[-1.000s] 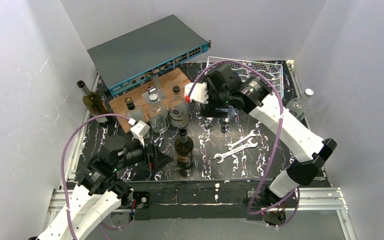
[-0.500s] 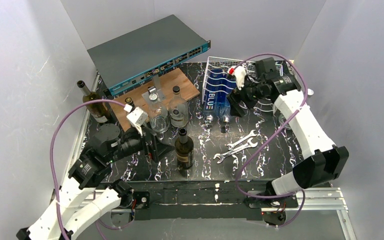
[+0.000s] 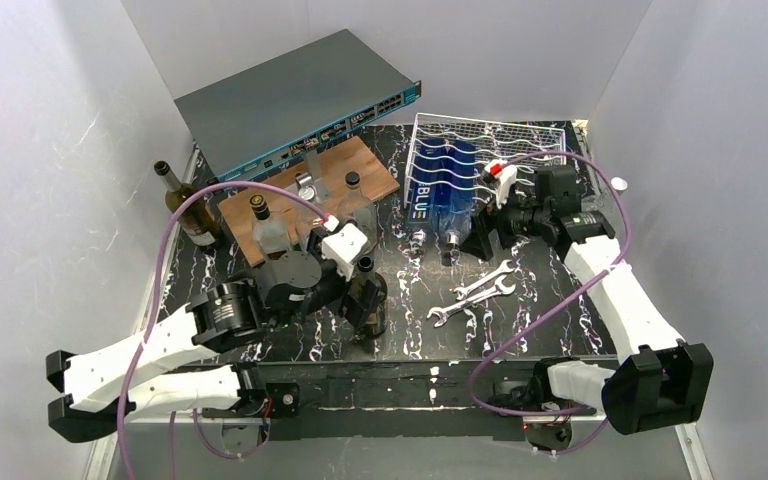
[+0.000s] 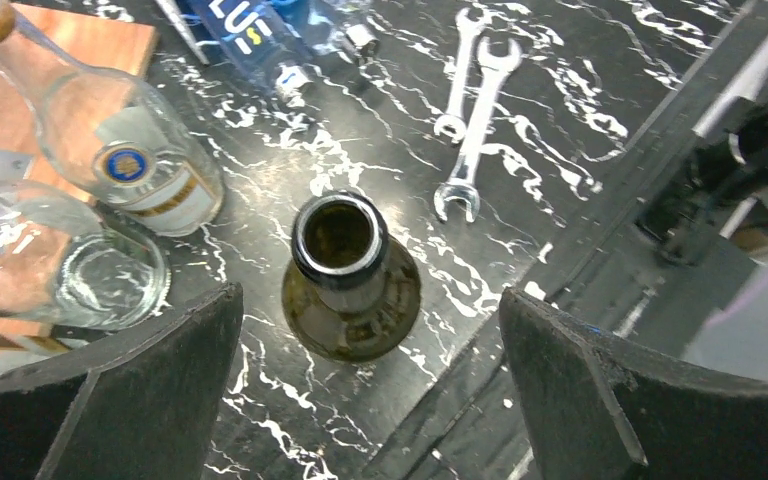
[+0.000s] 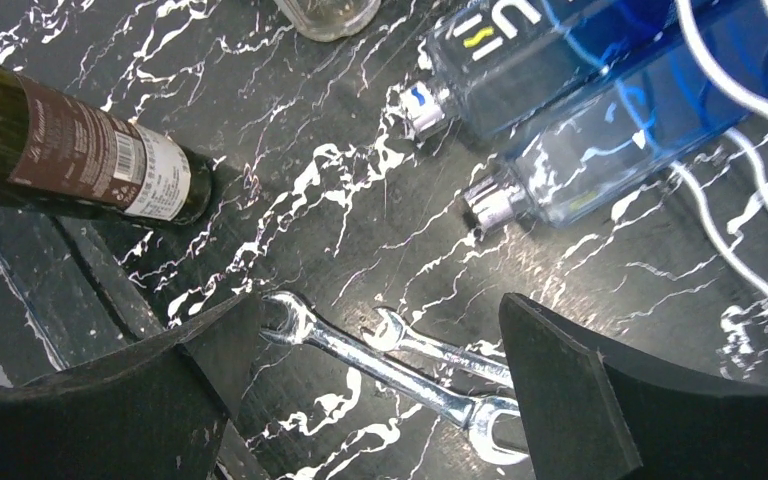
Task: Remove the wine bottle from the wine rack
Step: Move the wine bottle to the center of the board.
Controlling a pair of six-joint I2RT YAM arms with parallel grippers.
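White capitals are spelling BLUE along the side of the blue bottle (image 3: 440, 180) in the top view. The left wrist view is catching only the letters LU of that word, next to a yellow mark, and the right wrist view only a U. The dark bottle (image 5: 70, 150) is showing a brown label with script too small to read and a white panel carrying a barcode. The clear bottle (image 4: 125, 150) is wearing a round blue-and-gold seal whose lettering is illegible.

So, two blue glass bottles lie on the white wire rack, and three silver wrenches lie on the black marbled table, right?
No: two silver wrenches lie there, not three; the top external view shows it. The blue glass bottles do lie on the white wire rack.
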